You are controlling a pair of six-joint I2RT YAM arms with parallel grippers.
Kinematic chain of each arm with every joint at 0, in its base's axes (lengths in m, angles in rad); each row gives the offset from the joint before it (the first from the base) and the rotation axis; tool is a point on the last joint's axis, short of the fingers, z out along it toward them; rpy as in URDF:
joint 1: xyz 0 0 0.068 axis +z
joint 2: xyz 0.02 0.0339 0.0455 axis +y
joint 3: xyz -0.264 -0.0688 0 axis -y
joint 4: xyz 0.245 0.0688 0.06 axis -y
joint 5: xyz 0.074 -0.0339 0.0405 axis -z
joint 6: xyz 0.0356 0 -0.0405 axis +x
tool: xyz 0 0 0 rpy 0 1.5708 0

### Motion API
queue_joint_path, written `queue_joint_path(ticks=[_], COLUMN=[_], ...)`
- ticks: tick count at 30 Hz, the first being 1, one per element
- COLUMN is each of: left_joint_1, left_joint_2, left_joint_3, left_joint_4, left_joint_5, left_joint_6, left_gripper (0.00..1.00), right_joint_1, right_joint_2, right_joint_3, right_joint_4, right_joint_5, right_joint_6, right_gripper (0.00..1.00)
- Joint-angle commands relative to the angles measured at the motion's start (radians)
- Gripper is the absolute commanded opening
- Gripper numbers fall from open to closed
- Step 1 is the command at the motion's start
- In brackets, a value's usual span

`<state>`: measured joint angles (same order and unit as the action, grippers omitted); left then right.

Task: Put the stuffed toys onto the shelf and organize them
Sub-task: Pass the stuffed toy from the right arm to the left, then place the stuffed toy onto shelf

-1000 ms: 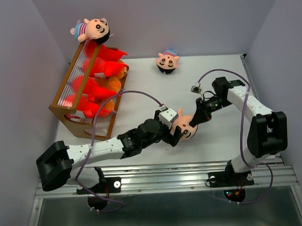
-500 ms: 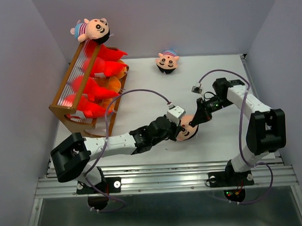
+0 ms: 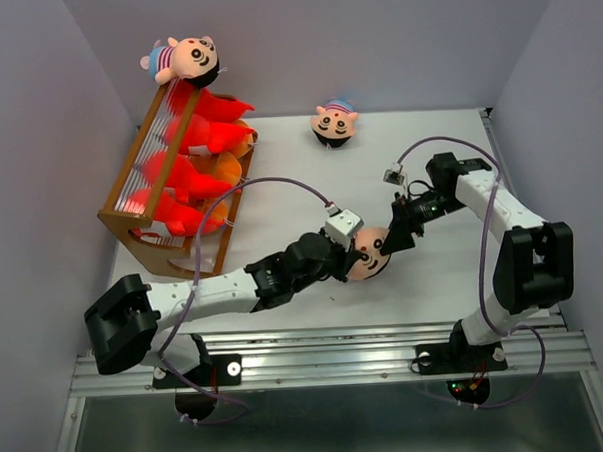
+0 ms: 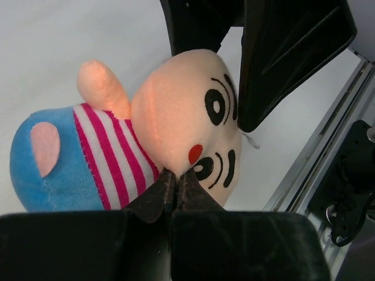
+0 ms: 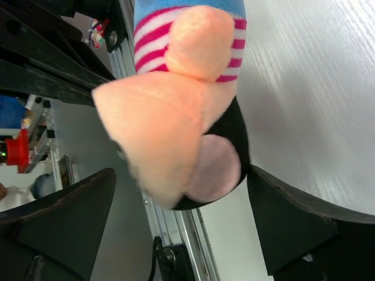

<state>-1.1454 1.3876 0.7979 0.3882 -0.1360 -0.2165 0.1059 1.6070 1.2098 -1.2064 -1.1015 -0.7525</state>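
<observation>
Stuffed toys around the shelf
One doll head (image 3: 186,59) sits atop the shelf (image 3: 154,244), with more toys (image 3: 193,141) on its tiers. On the bench (image 3: 280,187), a second doll head (image 3: 334,122) lies behind-right of the shelf; a third doll head (image 3: 368,253) is held in the air front-right.

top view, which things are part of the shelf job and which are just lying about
Job: shelf, red toys, orange toys, doll head on shelf, doll head at back, held doll head, left gripper, right gripper.
Just there: cables, rail.
</observation>
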Motion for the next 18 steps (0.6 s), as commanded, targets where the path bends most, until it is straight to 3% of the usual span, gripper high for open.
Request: queue_joint_path(ticks=[1,9,18], left_joint_1=[-0.004,-0.002,0.088], left_joint_2=[-0.105,-0.179,-0.245], left_joint_3=[0.000,0.076,0.352], left_joint_4=[0.051,-0.148,-0.426], left_joint_5=[-0.017,-0.079,-0.126], left_joint_6=[0.019,0.049,0.150], left_gripper=[0.00,0.00,0.00], right_joint_1=[0.009,-0.011,-0.086], right_joint_2=[-0.094,-0.209,-0.395], right_joint_3=[0.063,0.126,0.100], right_joint_4=[0.045,0.142,0.287], right_joint_5=[0.034,0.187,0.364], right_joint_6=[0.042,0.168,0.235], right_gripper=[1.00,1.00,1.00])
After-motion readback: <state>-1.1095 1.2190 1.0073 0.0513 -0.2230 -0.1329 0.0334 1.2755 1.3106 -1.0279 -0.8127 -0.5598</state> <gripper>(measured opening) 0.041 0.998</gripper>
